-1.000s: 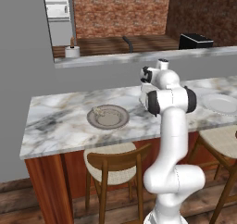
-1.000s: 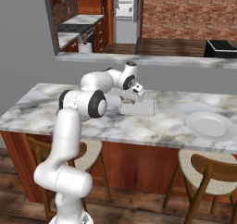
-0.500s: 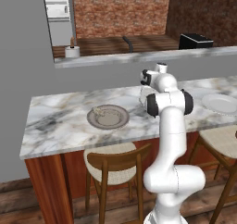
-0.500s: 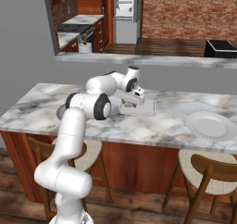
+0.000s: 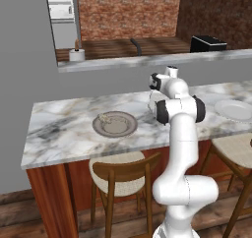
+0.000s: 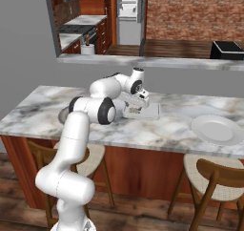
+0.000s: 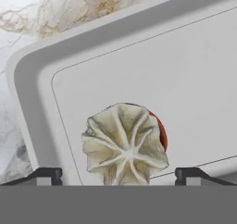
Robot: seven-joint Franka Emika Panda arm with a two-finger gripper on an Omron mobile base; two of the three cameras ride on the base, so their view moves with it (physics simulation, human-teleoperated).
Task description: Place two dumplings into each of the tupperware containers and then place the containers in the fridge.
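One tupperware container (image 7: 194, 65), a shallow grey tray, lies on the marble counter (image 5: 64, 133). A pale crimped dumpling (image 7: 124, 146) rests on its floor near one corner. My gripper (image 7: 119, 174) hangs straight over that dumpling, open, with both tips well clear of its sides. From the right base view the gripper (image 6: 137, 105) points down into the container (image 6: 151, 112). In the left base view the hand (image 5: 156, 82) hides most of the tray. Another dumpling (image 5: 104, 117) lies on the round grey-brown plate (image 5: 118, 127), left of the arm.
A white plate (image 6: 217, 130) sits at the counter's right end. Wooden stools (image 5: 120, 170) stand under the front edge. Behind runs a raised ledge (image 5: 147, 60) with a dark box (image 5: 207, 44). The tall grey-white appliance (image 5: 61, 11) at the back is the fridge.
The hand has sunk a little over the container and the elbow has swung. The grey plate and the container have stayed in place.
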